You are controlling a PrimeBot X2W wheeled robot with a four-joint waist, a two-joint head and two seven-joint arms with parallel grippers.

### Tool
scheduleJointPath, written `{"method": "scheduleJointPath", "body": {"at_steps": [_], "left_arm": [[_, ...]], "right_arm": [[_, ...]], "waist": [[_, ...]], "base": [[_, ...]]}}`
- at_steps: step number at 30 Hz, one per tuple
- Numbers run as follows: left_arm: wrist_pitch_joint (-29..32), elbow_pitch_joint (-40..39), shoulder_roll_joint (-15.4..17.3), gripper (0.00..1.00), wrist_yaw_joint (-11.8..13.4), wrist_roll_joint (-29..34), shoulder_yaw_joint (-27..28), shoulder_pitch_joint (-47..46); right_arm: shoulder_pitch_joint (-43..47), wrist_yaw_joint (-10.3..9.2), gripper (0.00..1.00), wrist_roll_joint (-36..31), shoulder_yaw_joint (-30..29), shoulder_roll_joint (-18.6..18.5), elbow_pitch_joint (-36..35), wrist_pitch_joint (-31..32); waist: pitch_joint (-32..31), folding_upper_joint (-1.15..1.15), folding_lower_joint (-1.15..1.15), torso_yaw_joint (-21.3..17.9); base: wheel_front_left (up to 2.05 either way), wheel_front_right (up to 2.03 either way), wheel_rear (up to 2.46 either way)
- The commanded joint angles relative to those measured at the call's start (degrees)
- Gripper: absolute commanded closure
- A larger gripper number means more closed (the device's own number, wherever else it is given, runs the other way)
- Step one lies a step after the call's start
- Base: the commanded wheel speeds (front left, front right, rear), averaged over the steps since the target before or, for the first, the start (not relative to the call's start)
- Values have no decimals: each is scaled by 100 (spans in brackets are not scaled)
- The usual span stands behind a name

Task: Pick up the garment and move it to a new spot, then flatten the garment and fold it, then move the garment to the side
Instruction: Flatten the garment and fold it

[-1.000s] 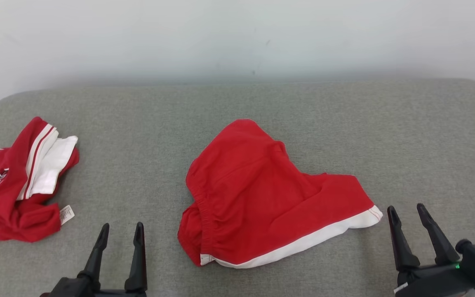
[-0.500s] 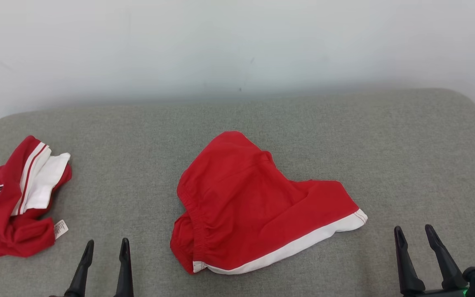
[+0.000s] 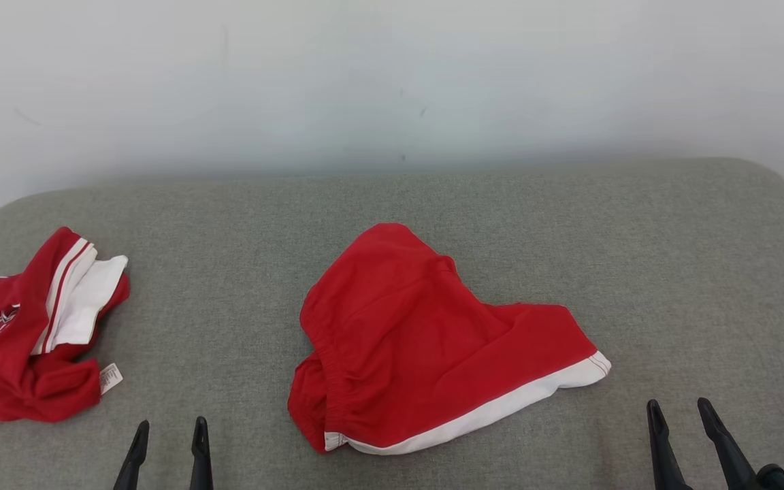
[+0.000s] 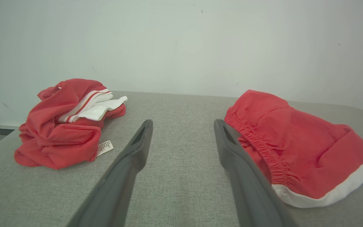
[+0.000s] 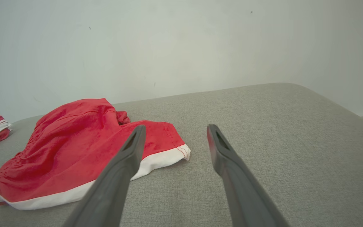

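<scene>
Garment [image 3: 433, 340] loose on grey surface [image 3: 671, 272]

I noted a crumpled red garment [image 3: 18, 367] with white stripes lying near the left end of the grey fabric-covered tabletop [image 3: 671, 272], its white label [image 3: 110, 378] exposed. A pale wall [image 3: 392, 82] stood behind, bearing small dark marks.

A grey fabric surface [image 3: 229, 224] bears red shorts [image 3: 419, 327] at centre and a crumpled red-and-white garment [image 3: 31, 340] at left.
</scene>
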Motion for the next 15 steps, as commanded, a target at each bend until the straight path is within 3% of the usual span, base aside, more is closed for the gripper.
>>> {"method": "scheduleJointPath", "body": {"at_steps": [1,10,15], "left_arm": [[-19,-11,0,0,19,35,-14,61],[-19,-45,-1,0,26,48,-10,73],[-19,73,15,0,-48,153,-377,-184]], "right_arm": [[9,-13,0,-39,-6,17,10,-3],[-59,-13,0,-80,16,7,79,-3],[-265,-13,0,-71,8,-29,216,-3]], "waist": [[0,0,0,6],[19,0,0,8],[160,0,0,45]], "base": [[0,0,0],[0,0,0],[0,0,0]]}}
